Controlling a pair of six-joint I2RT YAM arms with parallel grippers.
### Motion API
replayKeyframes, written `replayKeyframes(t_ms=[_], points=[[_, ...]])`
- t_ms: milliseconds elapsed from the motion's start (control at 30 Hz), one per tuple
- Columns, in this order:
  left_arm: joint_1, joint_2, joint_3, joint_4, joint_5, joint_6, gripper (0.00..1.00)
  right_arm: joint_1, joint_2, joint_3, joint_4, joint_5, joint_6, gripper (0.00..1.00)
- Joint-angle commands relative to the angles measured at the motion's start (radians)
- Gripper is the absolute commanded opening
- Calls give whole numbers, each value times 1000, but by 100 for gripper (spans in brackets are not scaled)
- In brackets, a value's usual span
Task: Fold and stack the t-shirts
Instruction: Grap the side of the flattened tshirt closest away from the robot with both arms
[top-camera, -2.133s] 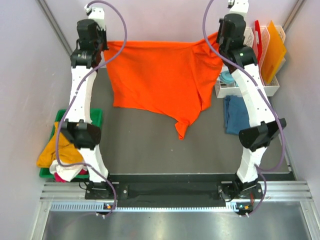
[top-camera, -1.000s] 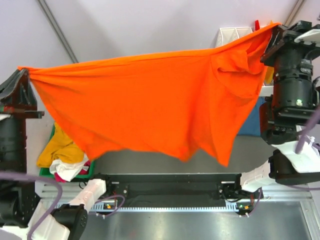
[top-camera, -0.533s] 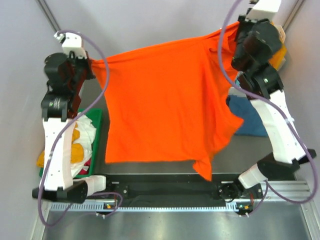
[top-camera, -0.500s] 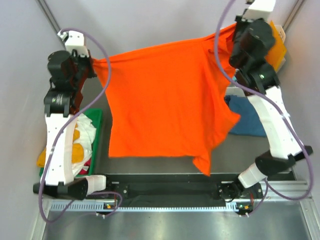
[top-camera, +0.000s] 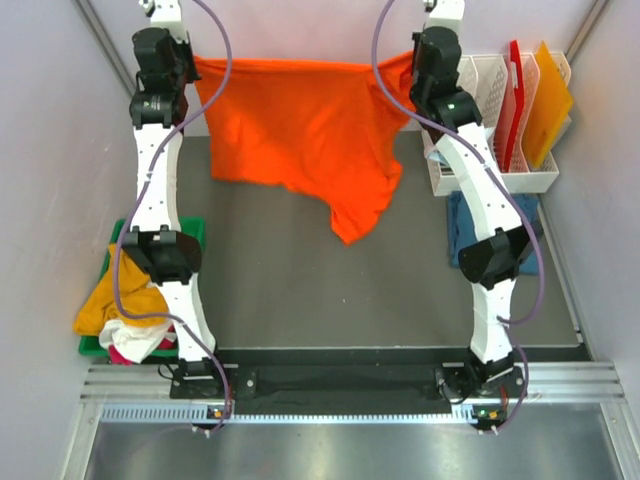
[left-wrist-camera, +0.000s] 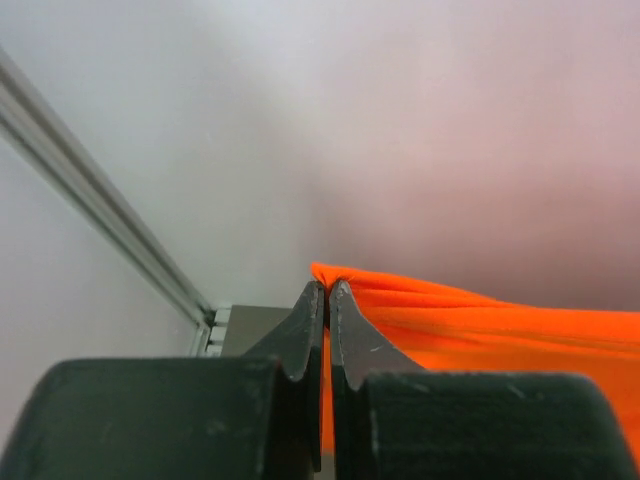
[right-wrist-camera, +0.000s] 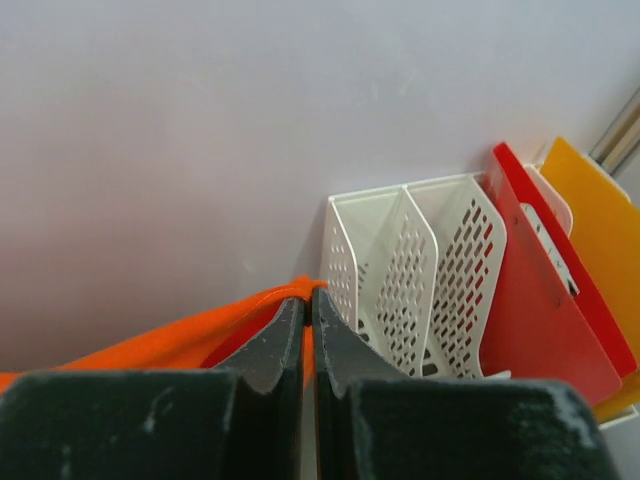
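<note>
The orange t-shirt (top-camera: 300, 130) is held up at the far end of the table (top-camera: 300, 290), stretched btw both pincers. L gripper (left-wrist-camera: 326, 290) is pressed together on one top corner, w/ cloth running off to its right. R gripper (right-wrist-camera: 306, 297) is pinched on the opposite corner, w/ cloth trailing to its left. The lower tip is drooped toward the table; contact can't be told. Just right of R gripper a white rack (right-wrist-camera: 420, 270) is seen, w/ red board (right-wrist-camera: 545, 310) & orange board (right-wrist-camera: 600, 260). A dark blue t-shirt (top-camera: 470, 228) is laid nearer than the rack, by the R arm. A green bin (top-camera: 117, 232) w/ a yellow-orange t-shirt (top-camera: 100, 305) is set well nearer than L gripper.
</note>
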Motion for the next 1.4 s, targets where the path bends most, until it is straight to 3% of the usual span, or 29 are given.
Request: replayKeyframes(t_ms=[0, 333, 433, 567, 700, 833, 967, 1100, 1200, 1233, 1367], points=[[21, -123, -96, 165, -35, 17, 0, 6, -159, 17, 154, 26, -41, 0], [95, -266, -459, 217, -3, -43, 0, 14, -384, -512, 209, 62, 25, 0], [96, -318, -575, 265, -12, 0, 0, 14, -397, -553, 203, 42, 22, 0], [127, -373, -640, 193, -2, -34, 0, 37, -421, -592, 113, 69, 36, 0], [208, -629, -764, 231, 101, -101, 0, 104, -687, -799, 278, 100, -49, 0], [231, -832, -839, 216, 217, -68, 0, 244, -840, -846, 289, 179, -135, 0], [233, -883, -740, -64, 389, -85, 0, 379, -917, -817, 196, 258, -143, 0], [231, -962, -750, -187, 489, -106, 0, 555, -1016, -878, 154, 356, -98, 0], [230, -996, -724, -276, 503, -105, 0, 731, -1065, -966, 270, 544, -229, 0], [230, -993, -683, -302, 505, -105, 0, 776, -1073, -986, 380, 637, -284, 0], [230, -993, -608, -347, 508, -118, 0, 933, -1080, -1047, 776, 761, -703, 0]])
